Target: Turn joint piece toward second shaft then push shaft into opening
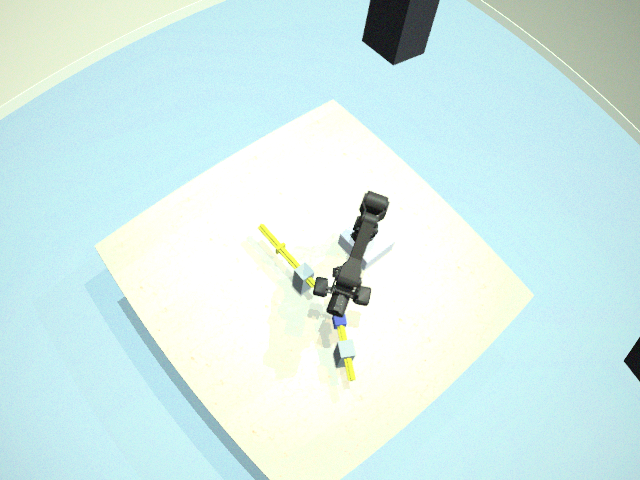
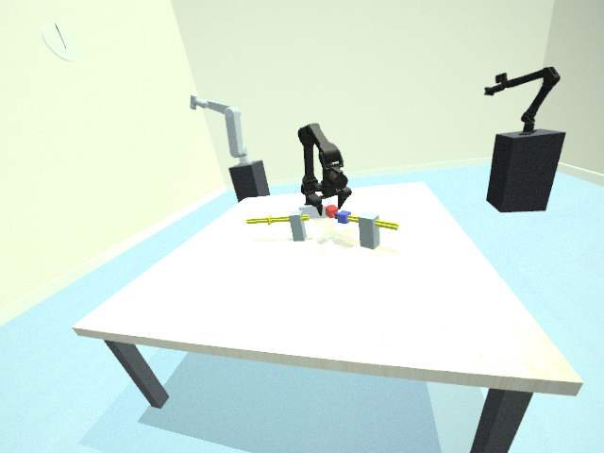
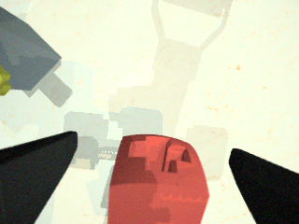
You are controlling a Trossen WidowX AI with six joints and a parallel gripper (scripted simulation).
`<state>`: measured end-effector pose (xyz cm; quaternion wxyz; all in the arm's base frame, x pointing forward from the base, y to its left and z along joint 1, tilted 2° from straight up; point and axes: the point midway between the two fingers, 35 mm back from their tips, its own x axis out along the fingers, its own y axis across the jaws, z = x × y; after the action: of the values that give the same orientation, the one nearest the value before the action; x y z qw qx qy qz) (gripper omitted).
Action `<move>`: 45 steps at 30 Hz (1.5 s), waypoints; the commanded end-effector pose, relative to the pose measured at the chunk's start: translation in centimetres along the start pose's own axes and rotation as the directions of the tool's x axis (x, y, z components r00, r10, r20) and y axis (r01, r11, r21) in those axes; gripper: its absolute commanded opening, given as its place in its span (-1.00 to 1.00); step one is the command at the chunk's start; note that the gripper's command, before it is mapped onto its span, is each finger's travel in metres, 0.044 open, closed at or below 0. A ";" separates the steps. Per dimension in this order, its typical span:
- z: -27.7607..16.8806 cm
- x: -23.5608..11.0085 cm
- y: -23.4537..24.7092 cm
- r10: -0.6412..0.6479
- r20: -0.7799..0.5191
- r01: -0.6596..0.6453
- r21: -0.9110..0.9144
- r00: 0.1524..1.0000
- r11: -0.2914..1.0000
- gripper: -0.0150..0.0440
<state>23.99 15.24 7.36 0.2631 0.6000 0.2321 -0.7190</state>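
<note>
The red square joint piece (image 2: 331,210) (image 3: 159,182) sits on a blue hinge piece (image 1: 339,321) (image 2: 343,215) at the end of the fixed yellow shaft (image 1: 351,370) (image 2: 385,224), which runs through a grey block (image 1: 344,352) (image 2: 369,229). The second yellow shaft (image 1: 276,242) (image 2: 273,220) lies in its own grey block (image 1: 302,276) (image 2: 297,226) (image 3: 23,51). My gripper (image 1: 338,304) (image 2: 329,203) (image 3: 155,147) is open and points down over the red piece. One finger stands on each side of it, with a gap on both sides. In the top view the red piece is hidden under the gripper.
The arm's pale base block (image 1: 379,250) stands behind the shafts on the table (image 2: 293,311). Black pedestals with camera arms stand off the table at the right (image 2: 524,170) and behind it (image 2: 248,180) (image 1: 398,28).
</note>
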 end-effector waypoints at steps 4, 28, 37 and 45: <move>-0.4 1.0 -0.1 -0.004 -0.003 0.004 0.003 1.000 1.000 1.00; -0.4 2.6 -0.1 -0.004 -0.002 0.004 0.003 1.000 1.000 0.12; -0.4 2.6 -0.1 -0.004 -0.002 0.004 0.003 1.000 1.000 0.12; -0.4 2.6 -0.1 -0.004 -0.002 0.004 0.003 1.000 1.000 0.12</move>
<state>23.84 15.26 4.82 0.2617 0.5997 0.2335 -0.7192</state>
